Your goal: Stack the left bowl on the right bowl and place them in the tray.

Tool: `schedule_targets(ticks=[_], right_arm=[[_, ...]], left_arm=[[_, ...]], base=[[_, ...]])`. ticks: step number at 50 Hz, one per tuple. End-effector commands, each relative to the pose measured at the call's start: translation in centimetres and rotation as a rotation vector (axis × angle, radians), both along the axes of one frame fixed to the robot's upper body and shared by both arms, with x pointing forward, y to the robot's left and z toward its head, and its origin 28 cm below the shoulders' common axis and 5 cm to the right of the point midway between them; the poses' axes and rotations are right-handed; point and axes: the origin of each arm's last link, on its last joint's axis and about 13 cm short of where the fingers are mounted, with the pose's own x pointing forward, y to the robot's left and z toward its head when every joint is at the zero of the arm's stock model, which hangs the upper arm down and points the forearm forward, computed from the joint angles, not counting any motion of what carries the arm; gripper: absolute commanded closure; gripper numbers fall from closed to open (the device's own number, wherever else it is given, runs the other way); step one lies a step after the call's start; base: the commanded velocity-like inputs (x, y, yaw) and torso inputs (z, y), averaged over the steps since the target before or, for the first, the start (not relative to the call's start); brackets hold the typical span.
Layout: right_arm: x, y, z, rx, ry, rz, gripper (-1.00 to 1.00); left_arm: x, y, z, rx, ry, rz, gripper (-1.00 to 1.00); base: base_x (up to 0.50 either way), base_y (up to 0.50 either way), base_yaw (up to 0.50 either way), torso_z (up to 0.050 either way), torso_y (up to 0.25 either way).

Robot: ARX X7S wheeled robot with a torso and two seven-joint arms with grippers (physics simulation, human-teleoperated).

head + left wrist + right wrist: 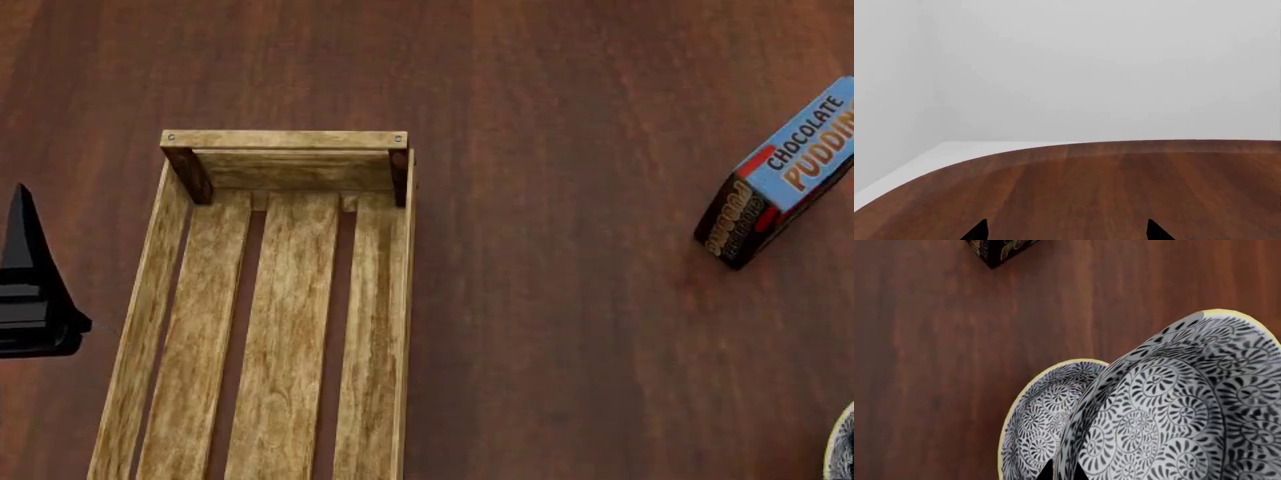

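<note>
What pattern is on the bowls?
Black-and-white swirly circles on the bowls, with yellow rims. Best seen in the right wrist view.

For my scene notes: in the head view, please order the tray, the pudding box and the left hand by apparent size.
1. tray, largest by far.
2. pudding box.
3. left hand, only partly in view at the frame edge, so its rank is unsure.

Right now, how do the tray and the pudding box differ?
The tray is a long open crate of light wooden slats with darker corner posts; the pudding box is a closed blue printed carton. The tray is much larger than the pudding box. In the head view the tray lies at left beside the left gripper, the pudding box at far right. Both rest on the brown table.
</note>
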Motion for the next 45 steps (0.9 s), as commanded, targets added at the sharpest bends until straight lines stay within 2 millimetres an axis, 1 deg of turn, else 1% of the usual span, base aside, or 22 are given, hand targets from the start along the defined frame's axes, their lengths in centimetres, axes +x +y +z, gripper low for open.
schedule_targets(ticks=[1,17,28,45], right_arm=[[0.4,-0.5,-0.9,0.004,0.012,-0.003,1.0],[0.6,-0.7,-1.5,0.018,0.015,-0.011,1.0],[1.1,-1.1,-2.9,0.034,0.037,-0.022,1.0],[1.9,-0.7,-3.2,0.037,0.055,-0.013,1.0]], left_arm=[[0.0,0.0,0.0,0.001,0.004,-0.003,-1.0],[0.0,-0.1,0.0,0.003,0.004,-0.001,-1.0],[0.1,0.0,0.0,0.005,0.007,0.002,-1.0],[0.1,0.1,-0.1,0.003,0.009,0.004,-1.0]], base=[[0.0,0.0,0.0,0.0,0.0],[0.0,0.0,0.0,0.0,0.001],[0.0,0.0,0.0,0.0,0.0],[0.0,0.0,0.0,0.0,0.0]])
